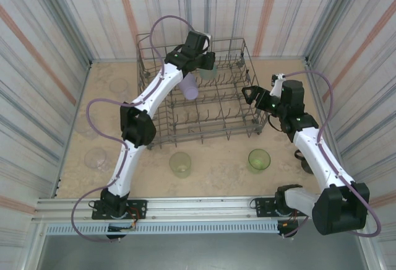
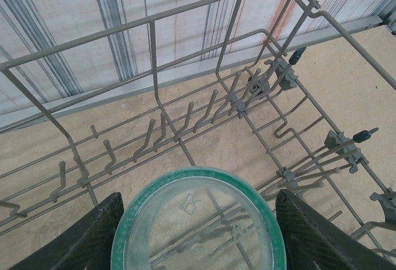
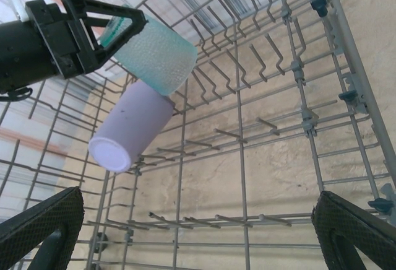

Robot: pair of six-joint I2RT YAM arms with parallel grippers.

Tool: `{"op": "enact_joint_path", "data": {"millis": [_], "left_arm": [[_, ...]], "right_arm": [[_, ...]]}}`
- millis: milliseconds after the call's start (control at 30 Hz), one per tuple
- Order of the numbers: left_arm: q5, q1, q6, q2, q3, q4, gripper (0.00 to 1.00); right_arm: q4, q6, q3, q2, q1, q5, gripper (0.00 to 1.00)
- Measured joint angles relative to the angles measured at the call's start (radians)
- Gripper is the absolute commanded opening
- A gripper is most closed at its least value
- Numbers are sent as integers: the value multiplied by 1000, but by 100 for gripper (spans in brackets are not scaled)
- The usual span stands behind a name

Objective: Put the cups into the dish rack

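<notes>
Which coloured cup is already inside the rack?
The lavender cup, leaning on the rack tines. The teal cup is held by the left gripper above it, and both yellow-green cups stand on the table in front.

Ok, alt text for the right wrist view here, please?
The left gripper holds a teal cup over the dish rack, just above a lavender cup lying tilted inside it. The right gripper is open, its fingers at the bottom corners.

My table (image 1: pixel 216 180) carried the dish rack (image 1: pixel 185 135) by its far edge, two yellow-green cups (image 1: pixel 180 164) near the front, and clear cups (image 1: pixel 96 157) along the left edge.
</notes>
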Motion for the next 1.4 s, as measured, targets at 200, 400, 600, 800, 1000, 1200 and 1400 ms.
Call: {"op": "enact_joint_path", "data": {"millis": [200,400,600,800,1000,1200,1400], "left_arm": [[0,-4,-18,12,0,30,0],[-11,-8,-21,39,0,47,0],[-30,-14,-20,66,0,44,0],[-32,-14,-29,66,-18,61,0],[-34,-15,-33,66,-25,71,0],[-68,-24,-18,59,-131,135,0],[-146,-51,38,14,-280,278,0]], "right_arm": [[1,0,-3,0,0,0,99],[1,0,-3,0,0,0,99],[0,0,-5,-1,0,4,99],[1,0,-5,-1,0,4,99],[1,0,-6,-4,-4,3,99],[1,0,-19,-8,-8,3,99],[1,0,-28,-17,-8,4,99]]}}
